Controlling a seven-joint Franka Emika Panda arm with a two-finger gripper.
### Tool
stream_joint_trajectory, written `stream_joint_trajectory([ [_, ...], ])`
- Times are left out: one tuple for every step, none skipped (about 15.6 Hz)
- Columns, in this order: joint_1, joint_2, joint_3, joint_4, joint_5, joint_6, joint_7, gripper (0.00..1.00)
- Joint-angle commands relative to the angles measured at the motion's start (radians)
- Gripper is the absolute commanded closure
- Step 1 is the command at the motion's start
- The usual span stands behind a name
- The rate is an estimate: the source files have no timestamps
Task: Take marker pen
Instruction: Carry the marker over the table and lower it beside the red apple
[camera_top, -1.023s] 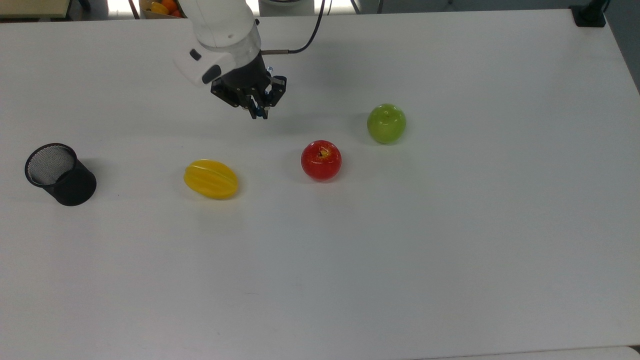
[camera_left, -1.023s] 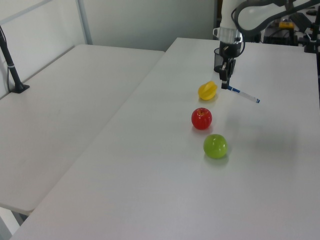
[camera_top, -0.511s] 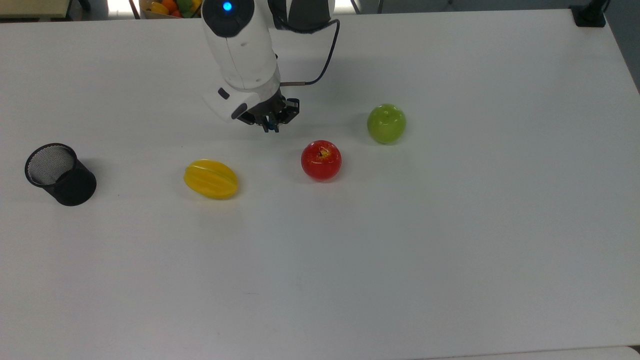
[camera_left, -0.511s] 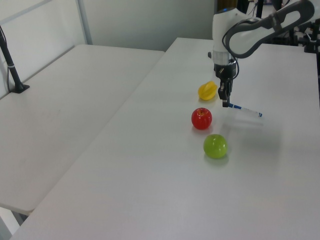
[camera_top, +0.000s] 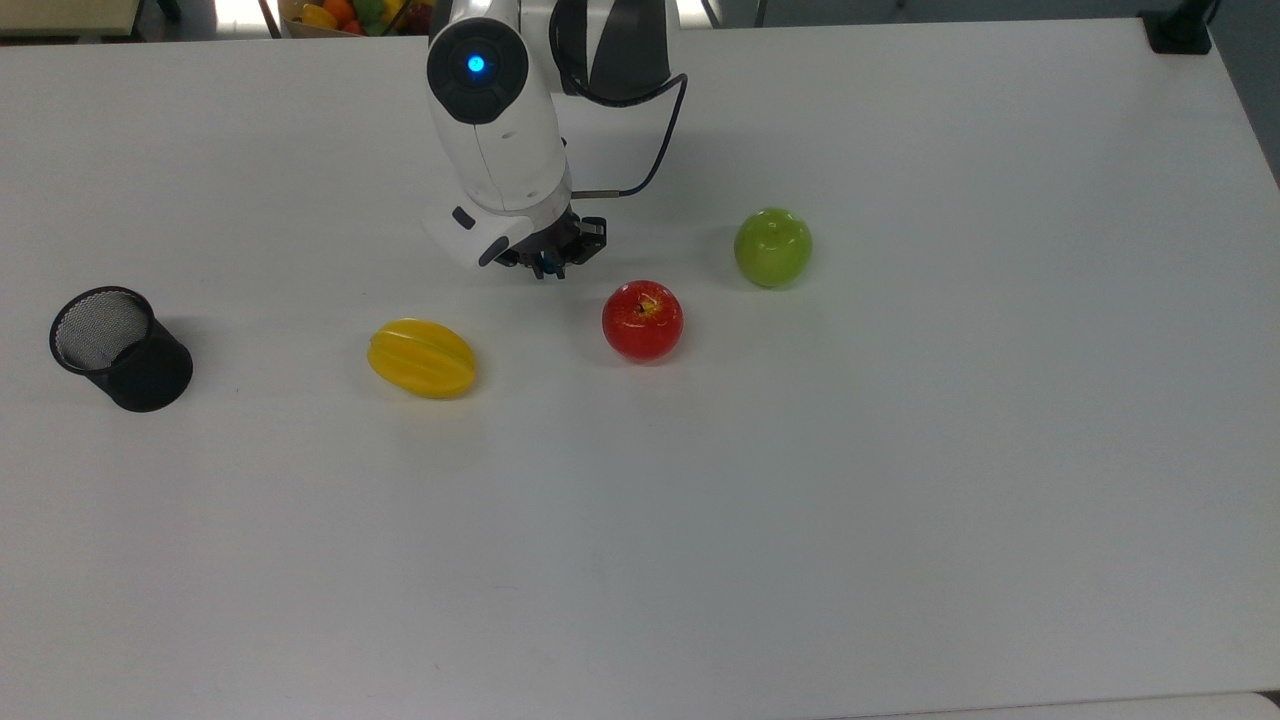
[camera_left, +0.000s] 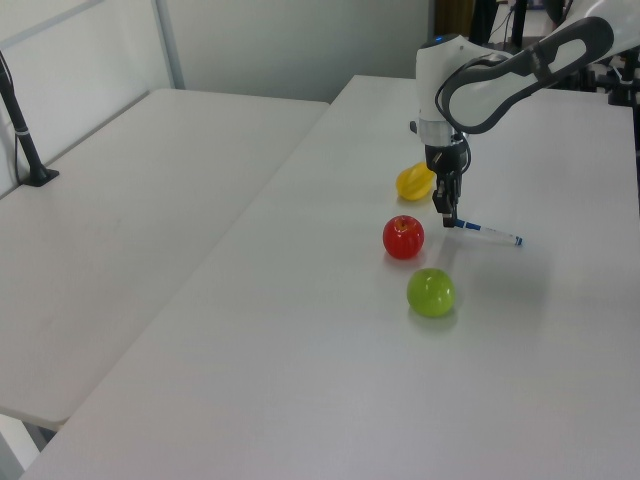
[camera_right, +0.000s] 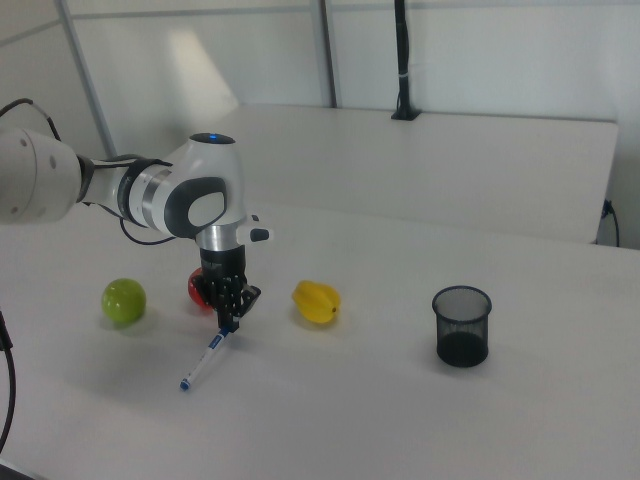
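Gripping marker pen (camera_right: 203, 361), end effector (camera_right: 228, 323) beside mesh cup (camera_right: 462, 325)

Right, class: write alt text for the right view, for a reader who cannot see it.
A white robot arm's gripper holds one end of a marker pen that slants down to a white table. A green apple, a red apple partly behind the arm and a yellow fruit lie in a row, with a black mesh cup at the right view's right.

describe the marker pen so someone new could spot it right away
On the white table, find the robot's gripper by the red apple. The marker pen slants from it: slim, white with blue ends, unlike the round fruit.
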Motion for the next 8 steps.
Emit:
stream_joint_trajectory([
  [0.008,0.019,-0.003,0.015,-0.02,-0.002,-0.001,0.63],
  [0.007,0.021,0.001,0.015,-0.025,0.0,-0.001,0.56],
  [0.007,0.021,0.001,0.015,-0.028,0.0,0.001,0.5],
  [0.007,0.021,0.001,0.015,-0.028,0.0,0.001,0.49],
  [0.005,0.021,0.003,0.015,-0.029,0.0,0.001,0.49],
  [0.004,0.019,0.003,0.015,-0.029,0.0,0.001,0.47],
  [0.001,0.015,0.003,0.015,-0.029,0.0,0.001,0.45],
  [-0.001,0.007,0.009,0.015,-0.029,-0.002,0.002,0.4],
])
